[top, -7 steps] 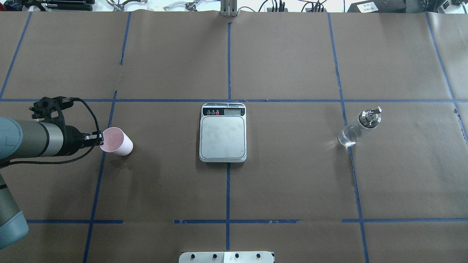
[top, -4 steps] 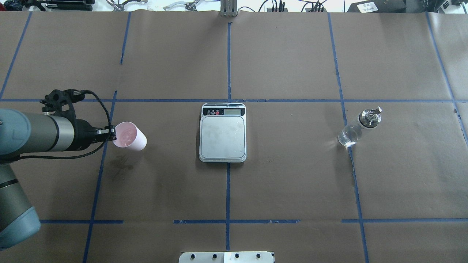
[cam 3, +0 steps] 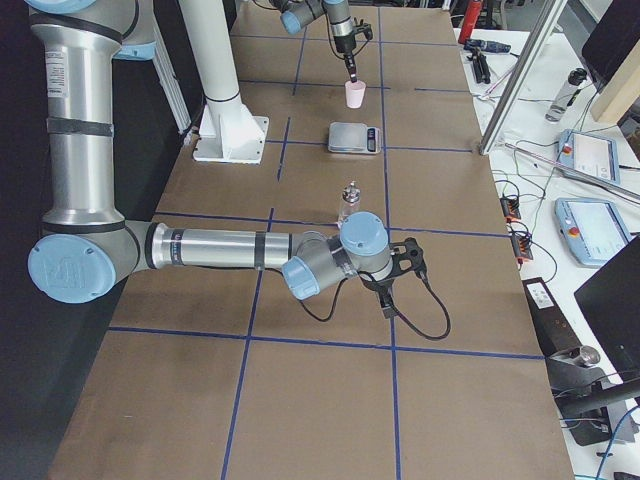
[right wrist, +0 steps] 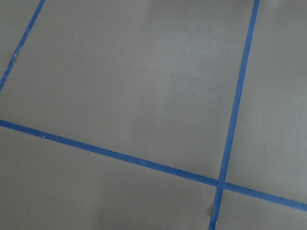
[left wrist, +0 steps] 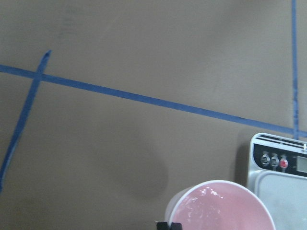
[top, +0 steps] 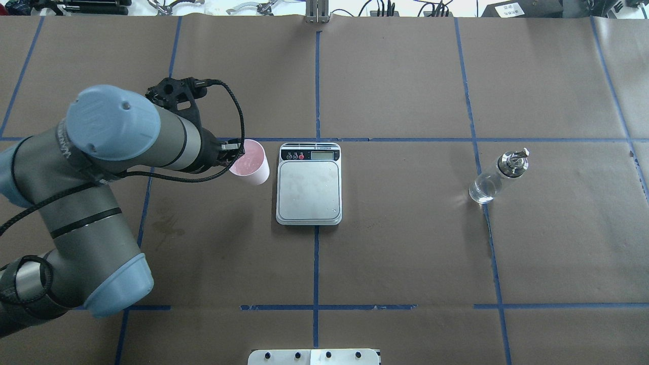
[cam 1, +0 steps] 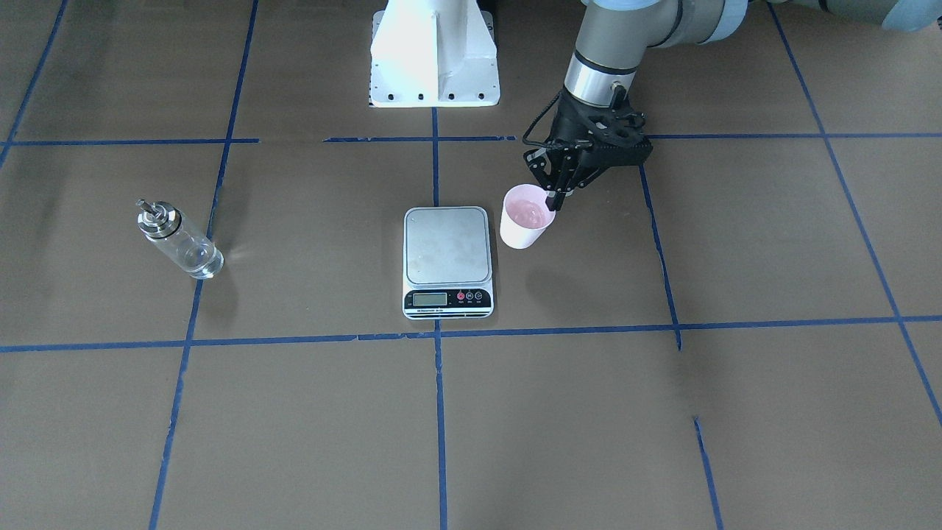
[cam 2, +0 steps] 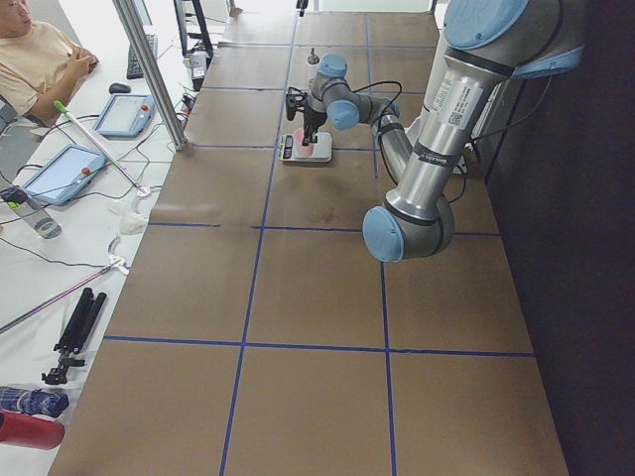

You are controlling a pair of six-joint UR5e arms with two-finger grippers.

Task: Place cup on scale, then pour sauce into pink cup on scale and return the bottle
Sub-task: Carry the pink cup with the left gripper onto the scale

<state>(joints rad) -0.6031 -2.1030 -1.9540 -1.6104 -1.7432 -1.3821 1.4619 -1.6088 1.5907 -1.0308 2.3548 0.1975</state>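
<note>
Your left tool point(cam 1: 551, 199) pinches the cup point(cam 1: 522, 221) by its rim, mouth up, just beside the scale point(cam 1: 447, 254); bottle point(cam 1: 179, 239) upright, well apart.

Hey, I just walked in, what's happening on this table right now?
The left pincer holds the pink cup by its rim, right beside the scale but not yet on its platform. The glass bottle stands upright on the scale's other side, apart from both arms, so no pouring has begun. The right pincer hangs over bare table, away from everything.
</note>
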